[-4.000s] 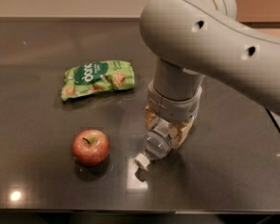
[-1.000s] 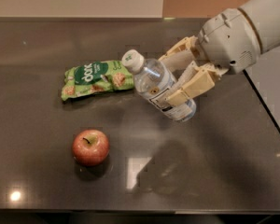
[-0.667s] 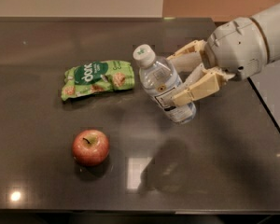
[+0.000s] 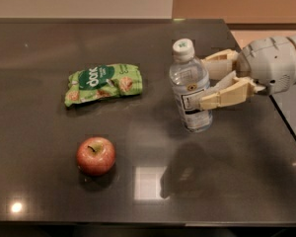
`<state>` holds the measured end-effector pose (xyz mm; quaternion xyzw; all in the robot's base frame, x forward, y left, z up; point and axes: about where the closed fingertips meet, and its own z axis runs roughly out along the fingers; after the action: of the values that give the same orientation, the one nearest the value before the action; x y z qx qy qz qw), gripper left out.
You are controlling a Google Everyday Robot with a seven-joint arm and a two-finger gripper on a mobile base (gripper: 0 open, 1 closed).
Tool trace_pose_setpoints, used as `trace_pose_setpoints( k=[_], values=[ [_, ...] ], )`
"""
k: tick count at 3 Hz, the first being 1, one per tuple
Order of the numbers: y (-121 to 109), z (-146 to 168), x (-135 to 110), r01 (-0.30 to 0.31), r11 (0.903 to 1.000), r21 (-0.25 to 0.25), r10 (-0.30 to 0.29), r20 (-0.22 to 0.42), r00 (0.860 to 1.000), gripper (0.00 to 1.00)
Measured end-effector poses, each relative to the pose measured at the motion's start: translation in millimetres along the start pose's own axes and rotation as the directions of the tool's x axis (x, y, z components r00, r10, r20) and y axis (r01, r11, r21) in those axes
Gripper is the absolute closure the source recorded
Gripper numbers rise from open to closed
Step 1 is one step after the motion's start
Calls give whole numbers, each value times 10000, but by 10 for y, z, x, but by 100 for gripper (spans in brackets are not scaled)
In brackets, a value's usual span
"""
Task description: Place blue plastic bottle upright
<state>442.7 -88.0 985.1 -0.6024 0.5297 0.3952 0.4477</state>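
The blue plastic bottle (image 4: 190, 85) is clear with a white cap and a white label. It is held nearly upright, leaning slightly left, right of the table's middle, with its base clear above the dark tabletop (image 4: 49, 181). My gripper (image 4: 203, 80) reaches in from the right. Its tan fingers (image 4: 222, 97) are closed around the bottle's body at label height, one behind it and one in front.
A red apple (image 4: 95, 155) sits at the front left. A green snack bag (image 4: 103, 83) lies at the left of the middle. The table's right edge runs close behind my arm, with a pale floor beyond it.
The gripper has turned the bottle from tilted with its cap to the left to nearly upright, and has carried it to the right and up away from the table.
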Motion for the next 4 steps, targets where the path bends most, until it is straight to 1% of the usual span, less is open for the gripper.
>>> trace_pose_setpoints(
  k=[1, 2, 3, 4],
  values=[
    [-64, -113, 125, -367, 9992, 183, 356, 558, 9978, 100],
    [-100, -158, 266, -677, 9975, 206, 657, 873, 9940, 100],
    [-120, -181, 341, -841, 9962, 210, 815, 1034, 9913, 100],
    [-128, -196, 426, -802, 9966, 181, 767, 1450, 9865, 100]
  ],
)
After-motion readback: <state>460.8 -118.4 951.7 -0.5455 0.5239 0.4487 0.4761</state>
